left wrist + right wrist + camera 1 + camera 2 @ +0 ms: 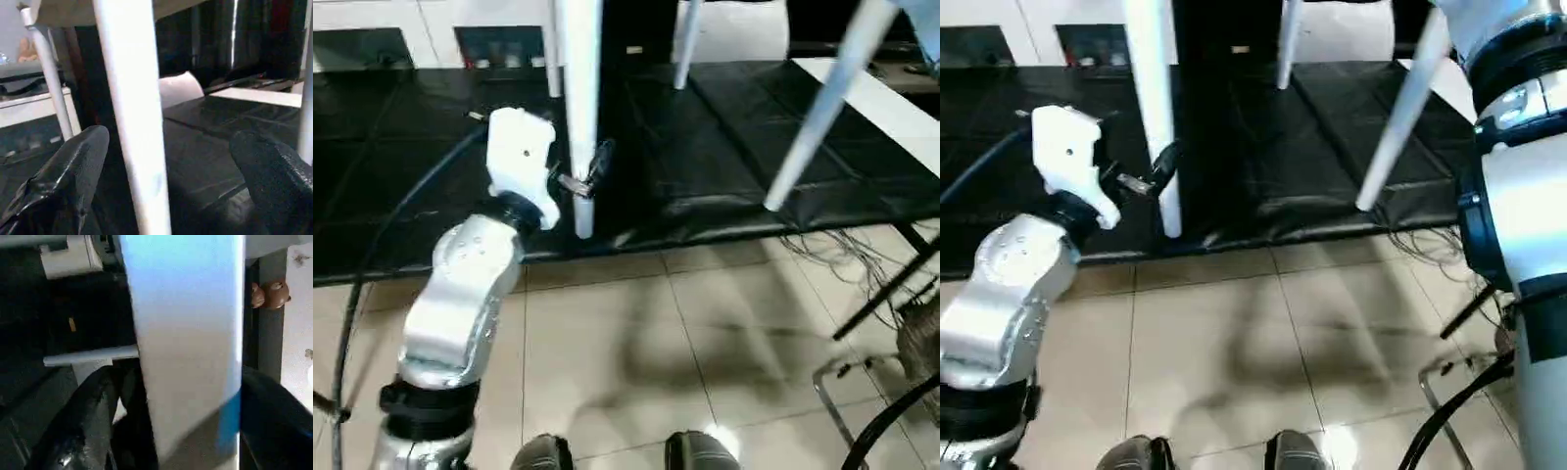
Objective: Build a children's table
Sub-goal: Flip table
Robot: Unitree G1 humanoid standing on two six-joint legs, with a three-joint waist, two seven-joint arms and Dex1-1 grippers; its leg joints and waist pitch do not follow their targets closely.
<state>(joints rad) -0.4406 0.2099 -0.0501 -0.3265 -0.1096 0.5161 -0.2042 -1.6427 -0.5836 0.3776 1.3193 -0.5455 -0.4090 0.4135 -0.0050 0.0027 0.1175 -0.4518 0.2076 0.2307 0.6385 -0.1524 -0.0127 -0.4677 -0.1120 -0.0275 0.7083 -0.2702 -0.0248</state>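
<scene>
Left eye view: children's table held up in the air, legs hanging down over the black-covered surface [724,147] and the tiled floor [685,343]. Nearest leg [579,108] drops straight down in front of the surface's edge, its lower end just past that edge. Left gripper [585,174] set around that leg near its lower end, one black finger showing at either side, spread wide with the leg between them; whether the fingers touch the leg, cannot tell. Second leg [822,108] slants down from the upper right, its tip over the surface's front edge. Third leg [685,44] farther back, and a fourth thin one just behind the nearest.

Right eye view: same scene, shifted. Right arm [1518,196] rises at the right edge toward the top. Cables [1449,255] trail on the floor under the surface's right end.

Left wrist view: two black fingers [63,181] stand far apart with the near leg [132,117] running between them, a gap visible on the side of the other finger. Pale underside of the tabletop [73,10] shows above, with another leg [49,73] coming down from it.

Right wrist view: broad white leg [186,333] passes between the right gripper's fingers [83,426]; opened or clamping, cannot tell. Another leg [90,355] lies across behind.
</scene>
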